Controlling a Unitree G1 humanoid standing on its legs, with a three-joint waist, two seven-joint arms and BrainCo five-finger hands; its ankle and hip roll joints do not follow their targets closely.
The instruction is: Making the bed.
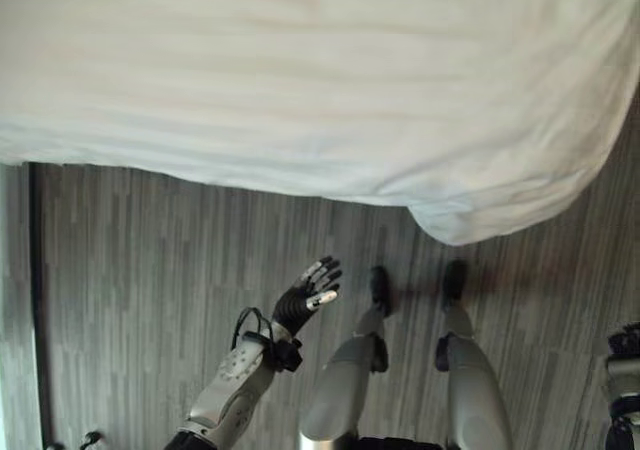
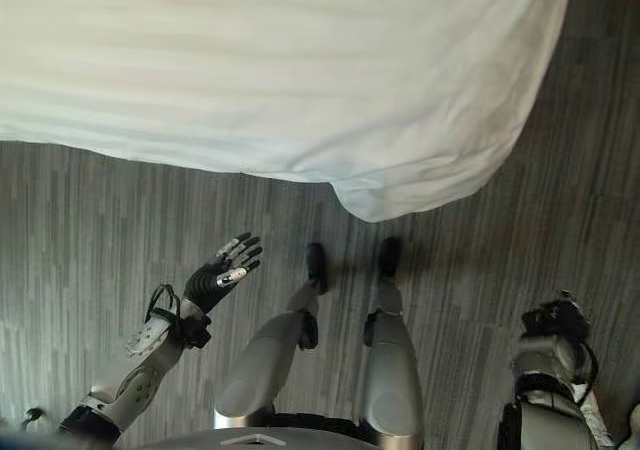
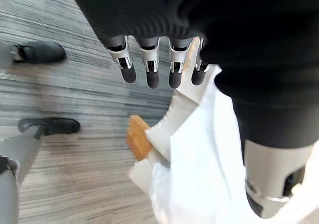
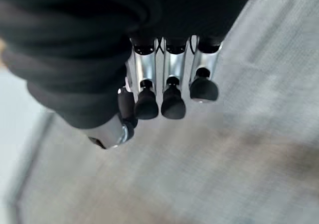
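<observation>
- Nearest to us is our right hand, silver fingers with dark tips curled nearly shut over the grey wood-grain plank floor; it holds nothing. In the right eye view its dark ribbed cover sits low at our right side, well apart from the bed.
- Our left hand is raised above the floor with its fingers spread and relaxed, palm empty, short of the bedding and touching nothing.
- The task's thing, the white rumpled cloth bed cover, lies across the bed ahead of us. Its near edge hangs over the side, and one rounded corner droops lower toward the floor than the rest.
- In the left wrist view we see white folds past the fingers and a small orange-brown wooden piece beneath them; we cannot tell what it is.
- We judge that the work on this edge is not yet begun, since neither hand has cloth.
- Risk: with the hand this far off, a reach may close on air or catch a thin fold that slips out.
- Risk: pulling the drooping corner from one side alone could skew the cover and drag it further onto the floor.
- Risk: a low reach forward may unsettle our balance near the bed.
</observation>
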